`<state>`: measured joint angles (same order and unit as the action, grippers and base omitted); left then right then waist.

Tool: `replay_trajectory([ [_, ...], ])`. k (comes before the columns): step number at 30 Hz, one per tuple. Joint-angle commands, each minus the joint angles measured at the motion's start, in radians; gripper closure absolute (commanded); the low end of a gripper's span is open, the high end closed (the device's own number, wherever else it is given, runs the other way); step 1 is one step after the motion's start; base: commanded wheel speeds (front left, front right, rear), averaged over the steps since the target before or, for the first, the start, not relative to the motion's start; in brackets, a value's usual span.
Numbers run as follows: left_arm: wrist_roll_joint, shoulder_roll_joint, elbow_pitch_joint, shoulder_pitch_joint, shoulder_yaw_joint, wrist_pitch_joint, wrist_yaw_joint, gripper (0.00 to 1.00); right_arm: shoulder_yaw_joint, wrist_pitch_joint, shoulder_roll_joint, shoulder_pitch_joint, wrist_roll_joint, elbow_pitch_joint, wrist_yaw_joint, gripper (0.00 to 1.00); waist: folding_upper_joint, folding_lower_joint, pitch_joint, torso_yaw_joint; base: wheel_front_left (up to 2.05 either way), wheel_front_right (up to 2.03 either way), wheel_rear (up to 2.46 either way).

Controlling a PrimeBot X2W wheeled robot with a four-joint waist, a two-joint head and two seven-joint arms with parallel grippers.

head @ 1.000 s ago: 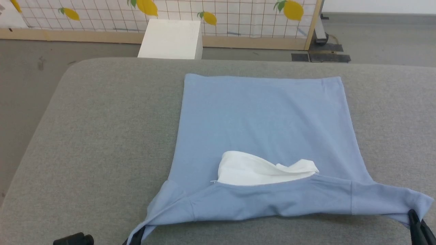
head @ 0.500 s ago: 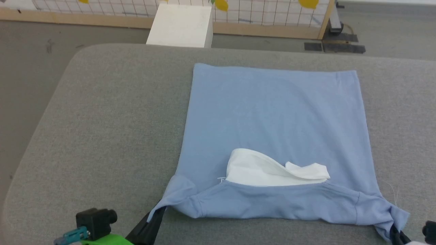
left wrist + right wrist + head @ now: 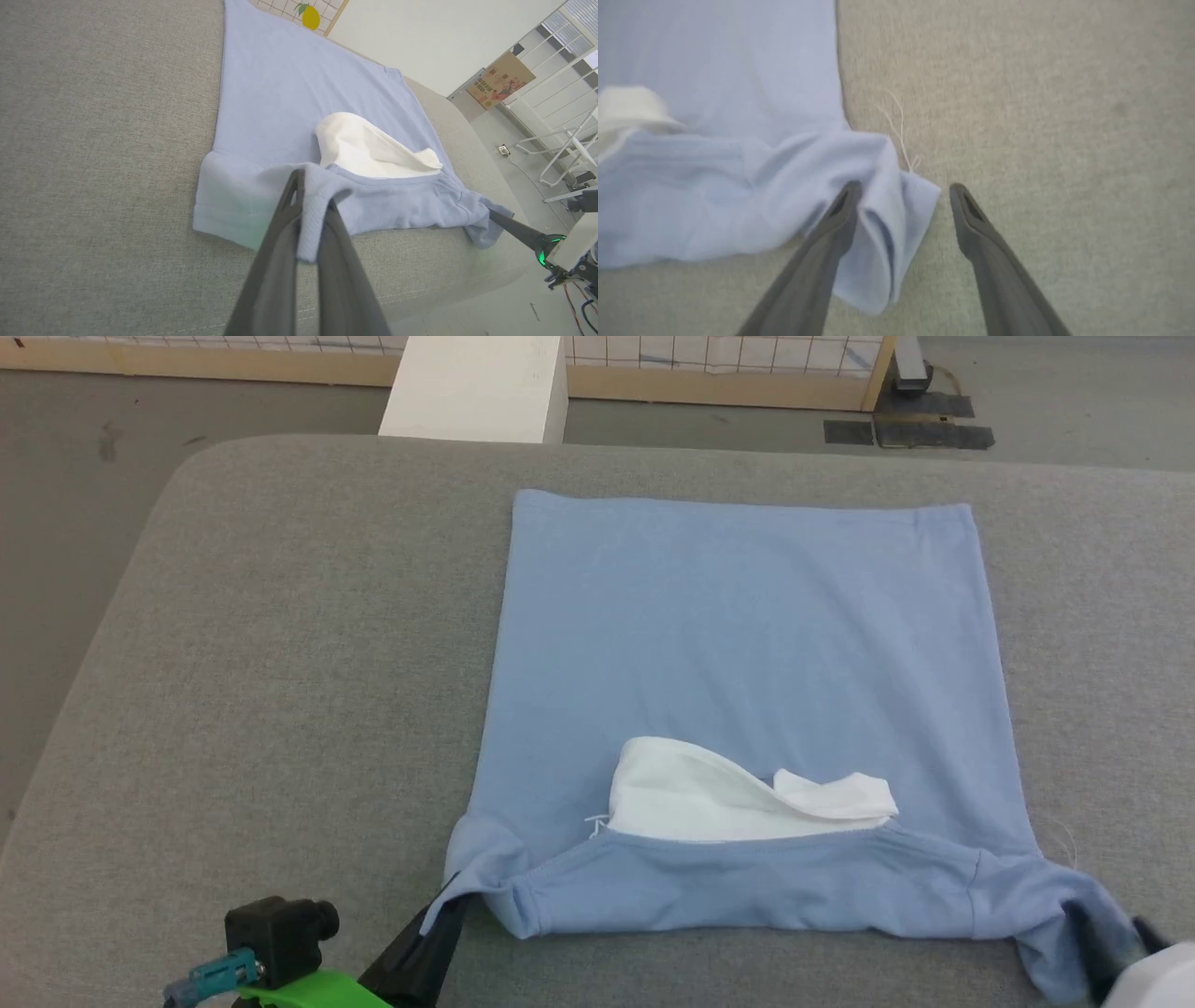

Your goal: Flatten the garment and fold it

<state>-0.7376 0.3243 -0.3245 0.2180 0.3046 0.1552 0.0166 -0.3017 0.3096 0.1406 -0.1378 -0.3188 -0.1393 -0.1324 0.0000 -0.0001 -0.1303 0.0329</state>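
Right gripper (image 3: pixel 903 189) has opened off light blue knit shirt (image 3: pixel 747 635); left gripper (image 3: pixel 314 187) clamps sleeve (image 3: pixel 224 205); lone pull may skew it

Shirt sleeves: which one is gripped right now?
The left sleeve, pinched in the shut left gripper; the right gripper stands open at the right sleeve.
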Motion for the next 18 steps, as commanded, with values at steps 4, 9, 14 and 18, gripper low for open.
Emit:
replay_trajectory([
  [4, 0.007, -0.007, -0.017, -0.007, 0.005, -0.023, 0.002, 1.00, -0.079, 0.152, 0.082, -0.010, -0.067, 0.259, 0.002, 0.00, 0.0000, 0.0001, -0.032, 0.007, 0.00, 0.00, 0.00],
  [9, 0.035, -0.013, -0.036, -0.035, 0.022, -0.035, 0.006, 1.00, -0.141, 0.254, 0.172, 0.143, -0.047, 0.370, 0.002, 0.00, 0.0000, 0.0001, -0.092, 0.018, 0.00, 0.00, 0.00],
  [14, 0.075, -0.029, -0.057, -0.103, 0.057, -0.035, 0.015, 1.00, -0.069, 0.295, 0.233, 0.423, -0.004, 0.274, 0.002, 0.00, 0.0000, 0.0001, -0.192, 0.046, 0.00, 0.00, 0.00],
  [18, 0.099, -0.050, -0.062, -0.164, 0.091, -0.031, 0.025, 1.00, -0.019, 0.318, 0.244, 0.642, 0.000, 0.130, 0.002, 0.00, 0.0000, 0.0001, -0.277, 0.080, 0.00, 0.00, 0.00],
])
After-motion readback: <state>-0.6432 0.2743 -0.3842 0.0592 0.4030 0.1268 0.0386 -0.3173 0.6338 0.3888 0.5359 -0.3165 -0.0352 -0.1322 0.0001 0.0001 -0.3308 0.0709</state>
